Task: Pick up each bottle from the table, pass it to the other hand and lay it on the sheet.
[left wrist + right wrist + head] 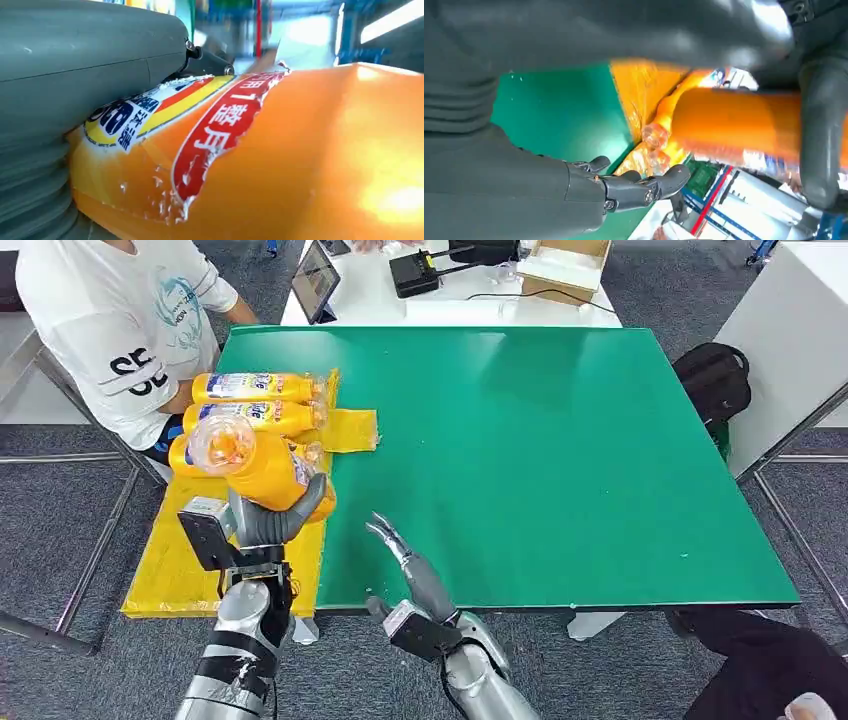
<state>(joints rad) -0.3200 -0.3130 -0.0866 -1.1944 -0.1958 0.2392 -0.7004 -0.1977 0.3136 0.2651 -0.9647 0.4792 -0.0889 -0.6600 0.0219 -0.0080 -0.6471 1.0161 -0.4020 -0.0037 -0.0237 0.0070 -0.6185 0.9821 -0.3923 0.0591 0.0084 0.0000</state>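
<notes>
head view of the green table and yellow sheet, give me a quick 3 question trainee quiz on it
1. True or false: the right hand holds an orange plastic bottle.
2. Which hand grips the orange plastic bottle with the printed label? A) left B) right C) neither
3. Fill in: the other orange bottles lie on the crinkled yellow ____.

Key: 1 false, it is open over the green table. 2 A, the left hand. 3 sheet.

bright, even overhead light | glare on bottle (380, 200) (wrist views blurred)
</notes>
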